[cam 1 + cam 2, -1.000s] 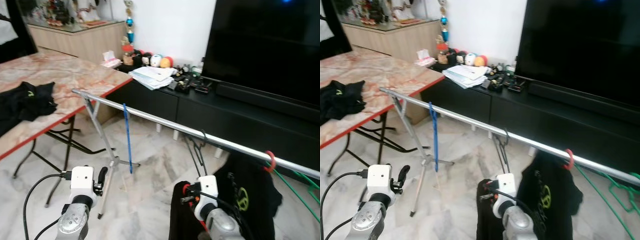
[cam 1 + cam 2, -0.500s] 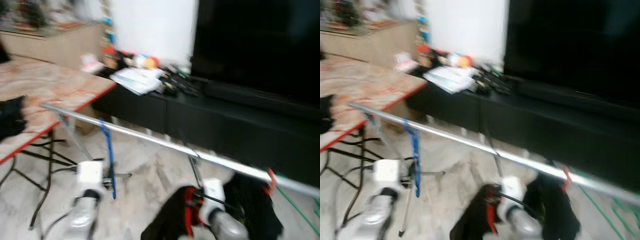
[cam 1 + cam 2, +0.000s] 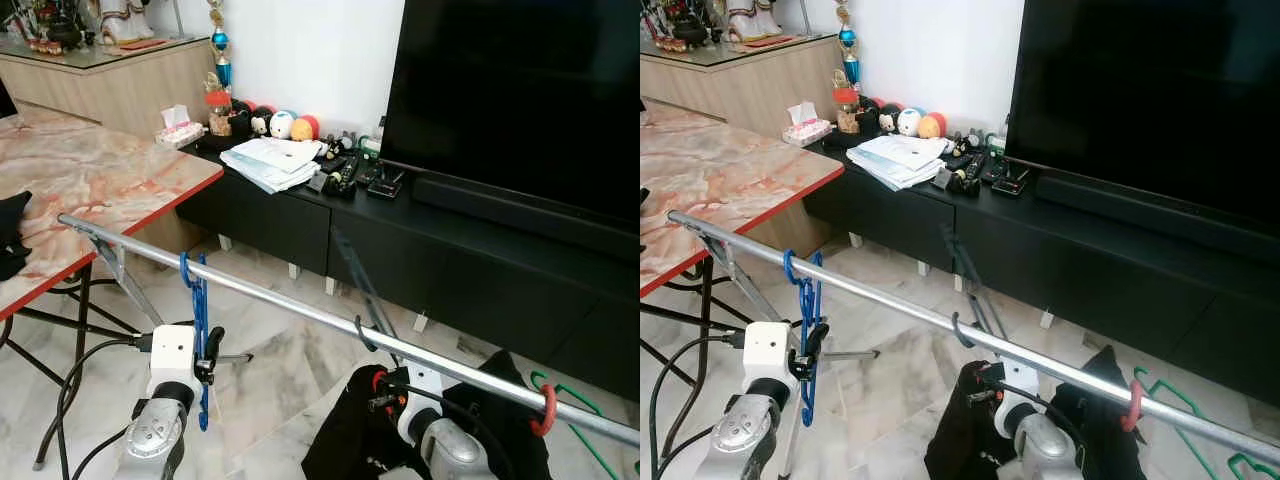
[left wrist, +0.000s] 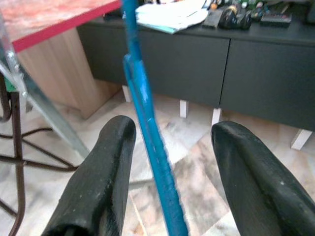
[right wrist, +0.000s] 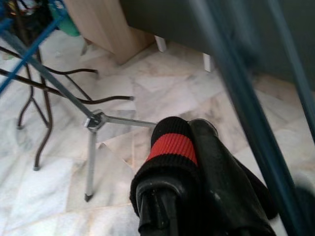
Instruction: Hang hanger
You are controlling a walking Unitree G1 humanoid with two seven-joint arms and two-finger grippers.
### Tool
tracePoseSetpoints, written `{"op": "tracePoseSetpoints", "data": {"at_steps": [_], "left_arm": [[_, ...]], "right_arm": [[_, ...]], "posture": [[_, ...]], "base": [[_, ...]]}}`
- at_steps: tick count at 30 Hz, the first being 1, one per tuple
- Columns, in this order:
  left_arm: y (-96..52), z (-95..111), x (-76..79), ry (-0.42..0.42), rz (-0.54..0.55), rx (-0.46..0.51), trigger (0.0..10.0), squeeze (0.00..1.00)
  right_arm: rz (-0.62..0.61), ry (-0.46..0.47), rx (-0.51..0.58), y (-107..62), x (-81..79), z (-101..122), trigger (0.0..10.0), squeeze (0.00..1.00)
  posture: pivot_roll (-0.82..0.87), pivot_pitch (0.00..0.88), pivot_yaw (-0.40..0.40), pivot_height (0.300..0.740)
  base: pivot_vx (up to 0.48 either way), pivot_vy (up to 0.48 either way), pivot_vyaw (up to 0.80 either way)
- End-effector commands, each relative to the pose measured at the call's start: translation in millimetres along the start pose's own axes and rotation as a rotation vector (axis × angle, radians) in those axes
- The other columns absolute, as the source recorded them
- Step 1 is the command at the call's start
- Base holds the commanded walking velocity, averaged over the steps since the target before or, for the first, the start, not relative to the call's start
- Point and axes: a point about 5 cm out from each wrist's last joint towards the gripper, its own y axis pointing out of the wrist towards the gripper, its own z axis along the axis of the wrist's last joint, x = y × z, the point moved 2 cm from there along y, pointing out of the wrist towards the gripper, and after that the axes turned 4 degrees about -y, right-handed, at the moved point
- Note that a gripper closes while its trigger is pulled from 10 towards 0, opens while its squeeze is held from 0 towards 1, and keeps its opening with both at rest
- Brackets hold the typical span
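Hanger, thin blue plastic, hooked on silver rail at 9 o'clock, between spread left gripper fingers. Right gripper pinching black red-cuffed garment; fingertips hidden.

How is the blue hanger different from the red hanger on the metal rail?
The blue hanger hangs bare near the rail's left end, between the open fingers of the left claw. The red hanger hangs far to the right and seems to carry a black garment. Both are hooked over the same rail.
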Motion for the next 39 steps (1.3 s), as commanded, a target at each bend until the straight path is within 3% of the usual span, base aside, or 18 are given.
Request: {"op": "tracePoseSetpoints", "data": {"at_steps": [1,2,3,4,16,24,25,26,27,31,39], "left_arm": [[4.7,2.3,-2.9,0.014,0.011,-0.017,10.0,0.00],[6.9,1.3,-3.7,0.013,0.016,-0.038,10.0,0.02],[9.0,2.0,-4.4,0.009,0.018,-0.042,10.0,0.55],[10.3,3.1,-5.1,0.007,0.023,-0.041,10.0,1.00],[39.2,15.0,-20.9,-0.029,0.082,-0.111,10.0,1.00],[54.0,15.5,-14.7,-0.073,-0.009,-0.170,10.0,1.00],[56.1,17.9,-12.5,-0.078,-0.026,-0.165,10.0,0.75],[57.2,19.0,-13.0,-0.066,-0.021,-0.166,10.0,0.31],[58.1,19.5,-13.8,-0.049,-0.014,-0.171,10.0,0.00],[60.7,18.3,-16.4,-0.001,0.012,-0.194,10.0,0.00],[68.1,15.0,-9.2,-0.004,0.034,-0.236,10.0,0.00]], "right_arm": [[0.021,-0.016,0.020,3.8,-5.2,6.4,10.0,0.00],[0.022,-0.017,0.019,3.9,-5.3,6.3,10.0,0.00],[0.024,-0.017,0.018,4.0,-5.6,6.3,10.0,0.00],[0.025,-0.017,0.018,4.0,-6.0,6.0,10.0,0.00],[0.041,-0.033,0.004,3.4,-7.9,3.6,10.0,0.00],[0.049,-0.048,0.002,2.5,-7.8,3.1,10.0,0.00],[0.050,-0.050,0.002,2.3,-7.9,3.0,10.0,0.00],[0.050,-0.051,0.002,2.2,-7.8,3.0,10.0,0.00],[0.051,-0.052,0.001,2.1,-7.8,2.9,10.0,0.00],[0.053,-0.056,-0.001,1.5,-7.7,2.3,10.0,0.00],[0.060,-0.065,-0.002,-0.8,-7.7,0.4,10.0,0.00]], "posture": [[0.06,0.002,0.015,0.740],[0.06,0.004,0.014,0.740],[0.06,0.004,0.014,0.740],[0.06,0.005,0.014,0.740],[0.05,0.018,0.012,0.740],[0.04,0.024,0.008,0.740],[0.04,0.026,0.006,0.740],[0.04,0.027,0.006,0.740],[0.03,0.028,0.006,0.740],[0.03,0.035,0.005,0.740],[0.02,0.047,0.002,0.740]], "base": [[0.000,0.000,0.00],[0.000,0.000,0.00],[0.000,0.000,0.00],[0.000,0.000,0.00],[0.000,0.000,0.00],[0.000,0.000,0.00],[0.000,0.000,0.00],[0.000,0.000,0.00],[0.000,0.000,0.00],[0.000,0.000,0.00],[0.000,0.000,0.00]]}}
